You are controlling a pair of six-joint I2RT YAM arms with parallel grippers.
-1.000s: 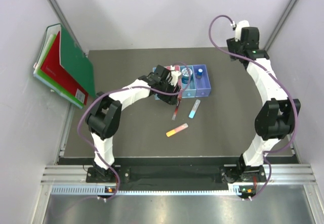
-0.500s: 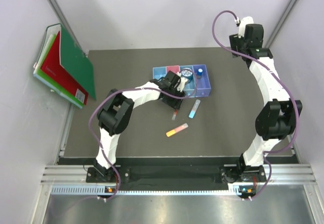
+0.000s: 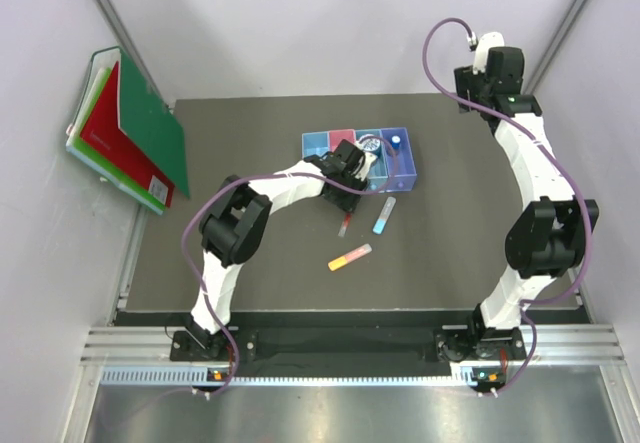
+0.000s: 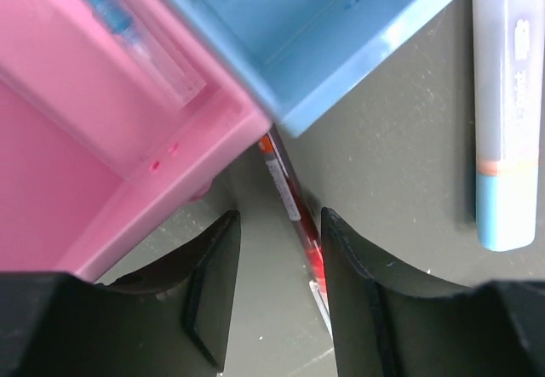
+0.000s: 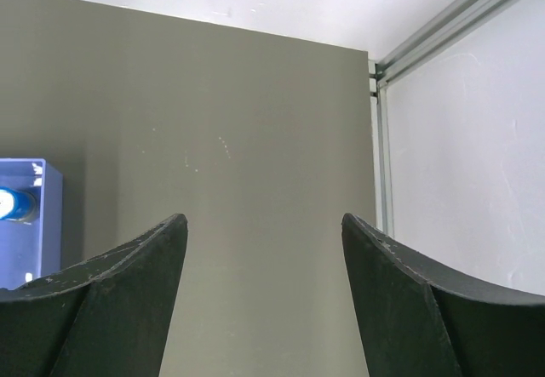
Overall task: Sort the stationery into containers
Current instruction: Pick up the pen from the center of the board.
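Note:
The four joined bins (image 3: pixel 322 144) stand at mid-table. The round blue tin (image 3: pixel 370 145) is in the blue bin and the blue-capped bottle (image 3: pixel 396 144) in the violet-blue bin. My left gripper (image 3: pixel 349 170) is open, low at the bins' front edge. In the left wrist view the gripper (image 4: pixel 277 288) straddles the red-black pen (image 4: pixel 294 215), which lies on the mat against the right finger, its far end under the corner where the pink bin (image 4: pixel 102 156) meets the blue bin (image 4: pixel 341 28). A blue pen (image 4: pixel 111 19) lies in the pink bin. The light-blue stick (image 3: pixel 384 215) and yellow-pink stick (image 3: pixel 349 257) lie on the mat. My right gripper (image 3: pixel 487 68) is open and empty at the back right. The eraser is hidden.
Green and red folders (image 3: pixel 130 128) lean against the left wall. The right wrist view shows bare mat, the violet-blue bin's corner (image 5: pixel 30 224) and the enclosure's metal frame (image 5: pixel 381 156) at the right.
My left gripper has shifted right along the front of the bins. The red-black pen now lies on the mat, a little nearer than before. The right arm has drawn back slightly.

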